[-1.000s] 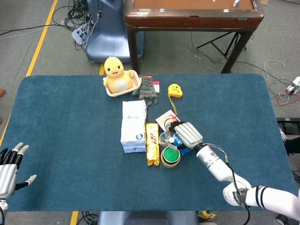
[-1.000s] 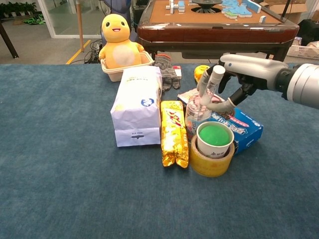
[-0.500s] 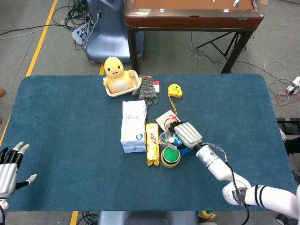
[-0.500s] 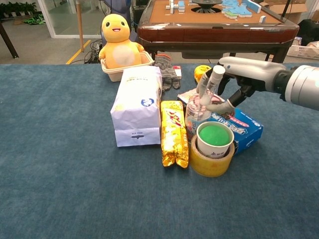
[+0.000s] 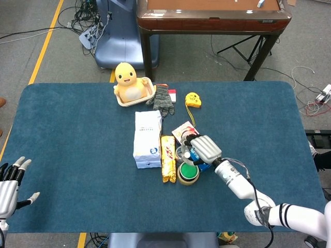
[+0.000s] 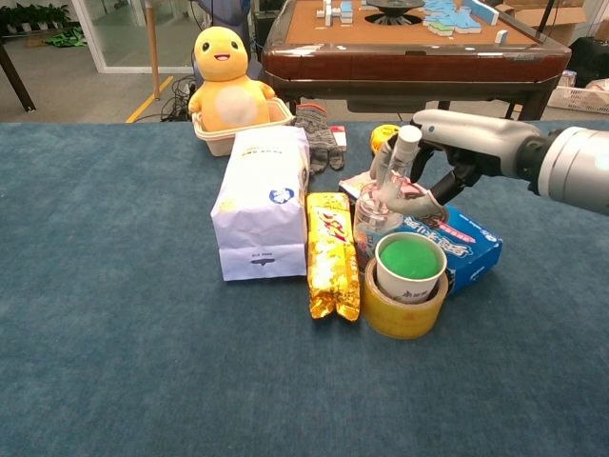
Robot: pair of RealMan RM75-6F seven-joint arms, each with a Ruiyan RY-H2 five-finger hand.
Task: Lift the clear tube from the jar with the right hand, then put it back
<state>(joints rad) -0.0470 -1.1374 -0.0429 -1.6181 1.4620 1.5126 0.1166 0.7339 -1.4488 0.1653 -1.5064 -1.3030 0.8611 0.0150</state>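
In the chest view a clear tube point(image 6: 400, 160) with a white cap stands tilted in a small clear jar point(image 6: 374, 217), its lower end still inside. My right hand point(image 6: 447, 157) reaches in from the right and grips the tube, with fingers behind it and the thumb point(image 6: 411, 202) in front. The head view shows the back of the right hand point(image 5: 206, 149) covering the tube, with the jar point(image 5: 181, 153) just left of it. My left hand point(image 5: 10, 181) hangs open off the table's lower left corner, holding nothing.
Crowded around the jar are a yellow snack pack point(image 6: 330, 252), a white bag point(image 6: 262, 200), a green-topped cup point(image 6: 409, 265) set in a tape roll point(image 6: 400, 312), and a blue box point(image 6: 466, 246). Behind them lie a duck toy point(image 6: 226, 81), a glove point(image 6: 317, 133) and a yellow tape measure point(image 6: 383, 136).
The right hand and the tube's top have shifted slightly left, so the tube stands a little more upright. The left hand has not moved.
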